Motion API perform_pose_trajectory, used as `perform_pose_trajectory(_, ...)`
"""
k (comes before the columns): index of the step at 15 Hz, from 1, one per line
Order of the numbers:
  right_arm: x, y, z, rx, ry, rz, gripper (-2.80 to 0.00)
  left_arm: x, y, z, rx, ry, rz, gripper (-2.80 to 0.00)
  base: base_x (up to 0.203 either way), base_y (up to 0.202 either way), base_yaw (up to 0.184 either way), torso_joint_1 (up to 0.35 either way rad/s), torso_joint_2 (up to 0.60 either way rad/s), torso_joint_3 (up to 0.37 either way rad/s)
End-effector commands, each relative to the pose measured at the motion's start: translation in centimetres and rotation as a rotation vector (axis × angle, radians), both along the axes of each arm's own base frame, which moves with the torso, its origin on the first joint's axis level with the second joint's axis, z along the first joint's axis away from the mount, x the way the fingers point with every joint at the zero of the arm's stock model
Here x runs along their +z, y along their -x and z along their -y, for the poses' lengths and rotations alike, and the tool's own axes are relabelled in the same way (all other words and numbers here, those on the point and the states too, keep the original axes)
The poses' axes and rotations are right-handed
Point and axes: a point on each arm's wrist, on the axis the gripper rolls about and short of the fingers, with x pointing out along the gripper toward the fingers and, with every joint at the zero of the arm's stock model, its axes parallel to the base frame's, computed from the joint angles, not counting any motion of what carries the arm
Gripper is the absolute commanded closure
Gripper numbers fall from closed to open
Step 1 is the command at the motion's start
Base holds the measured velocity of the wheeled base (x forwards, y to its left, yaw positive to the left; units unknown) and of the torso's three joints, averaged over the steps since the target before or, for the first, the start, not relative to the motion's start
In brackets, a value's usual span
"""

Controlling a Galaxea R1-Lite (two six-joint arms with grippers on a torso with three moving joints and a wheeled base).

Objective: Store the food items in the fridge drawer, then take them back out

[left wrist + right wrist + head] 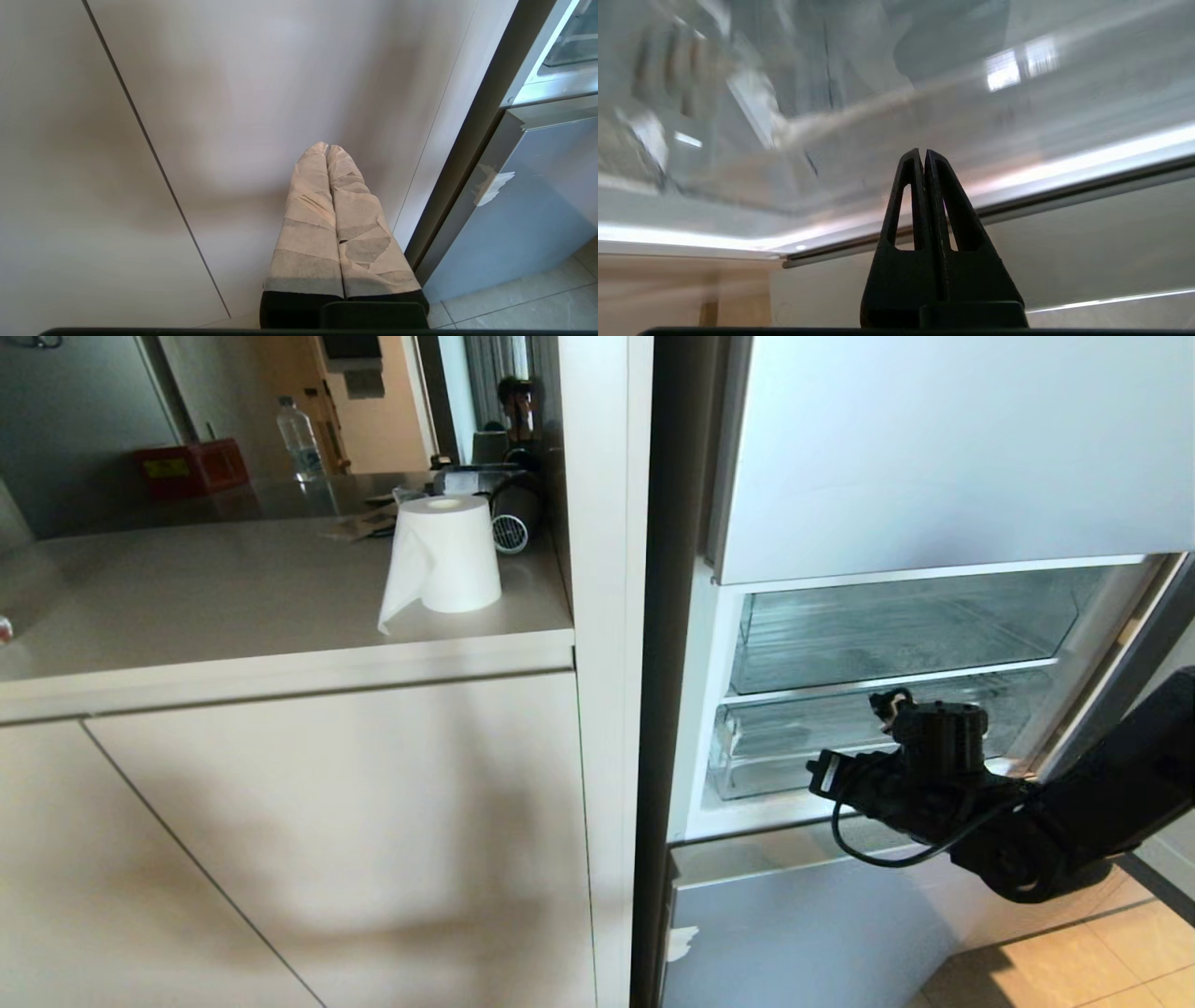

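The fridge stands open, and low inside it sits the shallow clear fridge drawer point(775, 751), pushed in. My right arm point(934, 775) reaches in front of it. In the right wrist view my right gripper point(922, 151) is shut and empty, its black fingers pressed together, the tips close to the drawer's clear front point(878, 116). My left gripper point(327, 145), with taped fingers, is shut on nothing beside the pale cabinet door point(233, 93). The food items are out of view.
A deeper clear compartment point(896, 630) sits above the drawer. Below is the grey freezer door point(803, 933). A paper roll point(448, 555), a water bottle point(297, 439) and a red box point(191, 467) stand on the counter point(233, 607) to the left.
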Motion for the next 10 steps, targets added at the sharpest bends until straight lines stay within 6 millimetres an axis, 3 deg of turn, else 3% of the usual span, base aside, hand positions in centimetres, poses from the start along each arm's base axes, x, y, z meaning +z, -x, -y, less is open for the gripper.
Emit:
perform_pose_trajectory(1, -0.2, -0.1, -0.1, -0.003, -0.008, -0.002, 0.0, 0.0, 0.0, 0.0, 0.0, 0.0, -0.001, 0.0, 0.0, 0.0, 0.0, 0.0, 0.0, 0.0)
perform_pose_trajectory(6, 2.1, 1.9, 0.0, -0.002, -0.052, 0.029, 0.0, 0.0, 0.0, 0.0, 0.0, 0.0, -0.001, 0.0, 0.0, 0.0, 0.0, 0.0, 0.0, 0.0)
perform_pose_trajectory(8, 3.0, 4.9, 0.2, 0.011, -0.051, 0.019, 0.0, 0.0, 0.0, 0.0, 0.0, 0.0, -0.001, 0.0, 0.0, 0.0, 0.0, 0.0, 0.0, 0.0)
perform_pose_trajectory(10, 4.4, 9.3, 0.9, 0.027, -0.043, 0.028, 0.0, 0.0, 0.0, 0.0, 0.0, 0.0, -0.001, 0.0, 0.0, 0.0, 0.0, 0.0, 0.0, 0.0)
